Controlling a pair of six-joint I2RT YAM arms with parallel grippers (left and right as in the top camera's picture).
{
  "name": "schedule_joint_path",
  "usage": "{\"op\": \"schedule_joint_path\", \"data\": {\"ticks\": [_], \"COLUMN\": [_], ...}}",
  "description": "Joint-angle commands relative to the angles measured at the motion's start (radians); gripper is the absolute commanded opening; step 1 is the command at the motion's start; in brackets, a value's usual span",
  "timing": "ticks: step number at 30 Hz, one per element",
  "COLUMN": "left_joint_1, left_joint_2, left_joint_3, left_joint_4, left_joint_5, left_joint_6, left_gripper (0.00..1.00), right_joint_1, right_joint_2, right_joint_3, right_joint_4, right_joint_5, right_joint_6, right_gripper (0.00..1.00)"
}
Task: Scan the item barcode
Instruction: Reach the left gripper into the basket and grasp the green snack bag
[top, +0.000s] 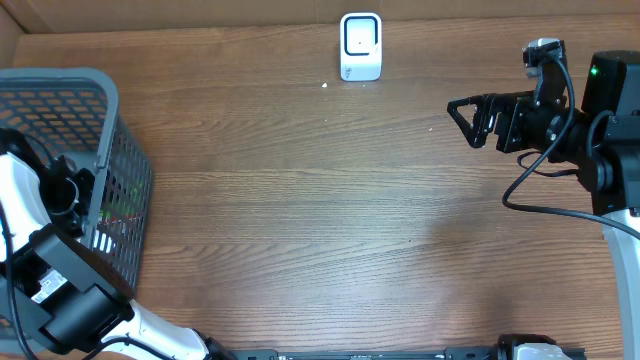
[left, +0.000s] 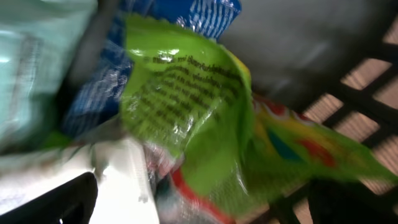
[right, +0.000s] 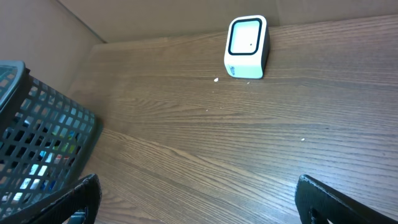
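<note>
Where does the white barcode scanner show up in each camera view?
Overhead: the scanner stands top centre, at the table's far edge.
Left wrist: not in it; a green packet fills the picture.
Right wrist: the scanner is at the top, just right of centre.
Shared landmark: the grey basket, left edge in overhead and right wrist, its mesh at right in left wrist.

Grey mesh basket (top: 130, 200) at left edge, brown wood-grain table (top: 320, 230), small white speck (top: 325, 85).

Wood-grain table (top: 320, 220). White scanner (top: 360, 46) standing at 12 o'clock. Grey mesh basket (top: 126, 200) at 9 o'clock.
</note>
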Motion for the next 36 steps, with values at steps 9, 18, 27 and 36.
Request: {"op": "schedule_joint_path", "data": {"ticks": [9, 18, 27, 36], "left_joint_1": [-0.010, 0.007, 0.007, 0.006], "left_joint_2": [0.002, 0.000, -0.001, 0.000], "left_joint_3": [-0.195, 0.117, 0.610, 0.587], "left_joint_4": [0.207, -0.005, -0.303, -0.353], "left_joint_5": [0.029, 0.032, 0.026, 0.002], "left_joint_6": [-0.008, -0.040, -0.031, -0.026], "left_gripper": [0.04, 0.04, 0.04, 0.94], "right_joint_1": [-0.002, -0.002, -0.002, -0.002], "right_joint_2": [-0.012, -0.012, -0.012, -0.012], "right_joint_3": [0.027, 0.027, 0.027, 0.027], "right_joint_4": [0.005, 0.005, -0.006, -0.014], "right_joint_5": [-0.002, -0.002, -0.002, -0.002], "right_joint_6": [-0.004, -0.003, -0.003, -0.004], "right_gripper": [1.00, 1.00, 1.00, 1.00]}}
